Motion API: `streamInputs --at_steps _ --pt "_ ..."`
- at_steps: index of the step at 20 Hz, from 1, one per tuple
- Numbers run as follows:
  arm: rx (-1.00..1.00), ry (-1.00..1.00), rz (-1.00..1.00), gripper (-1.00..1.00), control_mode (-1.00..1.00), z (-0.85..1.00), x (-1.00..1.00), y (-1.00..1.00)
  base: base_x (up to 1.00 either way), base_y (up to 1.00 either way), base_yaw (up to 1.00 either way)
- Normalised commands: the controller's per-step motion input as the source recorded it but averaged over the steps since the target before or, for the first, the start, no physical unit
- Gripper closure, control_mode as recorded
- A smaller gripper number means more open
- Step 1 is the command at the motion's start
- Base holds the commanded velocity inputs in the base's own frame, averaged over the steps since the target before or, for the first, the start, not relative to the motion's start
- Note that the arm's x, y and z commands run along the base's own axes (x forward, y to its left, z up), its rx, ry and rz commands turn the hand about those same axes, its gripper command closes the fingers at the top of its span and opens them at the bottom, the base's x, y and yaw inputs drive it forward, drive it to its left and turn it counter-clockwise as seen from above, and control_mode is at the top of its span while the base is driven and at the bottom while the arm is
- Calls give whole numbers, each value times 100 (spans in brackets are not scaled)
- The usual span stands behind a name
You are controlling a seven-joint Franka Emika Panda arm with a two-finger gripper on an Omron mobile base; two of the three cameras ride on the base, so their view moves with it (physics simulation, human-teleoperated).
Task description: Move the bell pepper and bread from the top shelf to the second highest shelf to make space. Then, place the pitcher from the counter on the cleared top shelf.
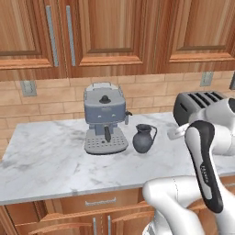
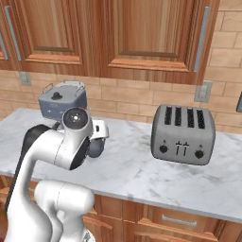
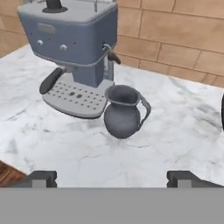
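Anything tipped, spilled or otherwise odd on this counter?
Nothing stands out. The pitcher stands upright on the counter beside the espresso machine, the toaster sits square, and the marble shows no spill.

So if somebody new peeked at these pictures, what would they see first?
Probably the big grey-blue espresso machine standing on the marble counter by the brick wall, with the little dark pitcher right beside it. Next, the shiny toaster further along the counter. The robot's white arm rises in front, and its hand is wide open, pointing toward the pitcher.
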Motion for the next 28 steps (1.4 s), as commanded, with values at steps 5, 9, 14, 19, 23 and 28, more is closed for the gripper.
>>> streamInputs --at_steps 5,9,14,19,23,28 --pt "0 -5 45 -100 -100 -44 30 -9 0 0 0" --pt "0 -22 31 -100 -100 -43 35 0 0 0 0" --pt "0 -15 21 -100 -100 -9 30 0 0 0 0" --pt "1 -2 12 -100 -100 1 44 0 0 0 0" --pt "2 0 5 -100 -100 6 43 0 0 0 0" --pt "2 0 2 -100 -100 3 40 0 0 0 0"
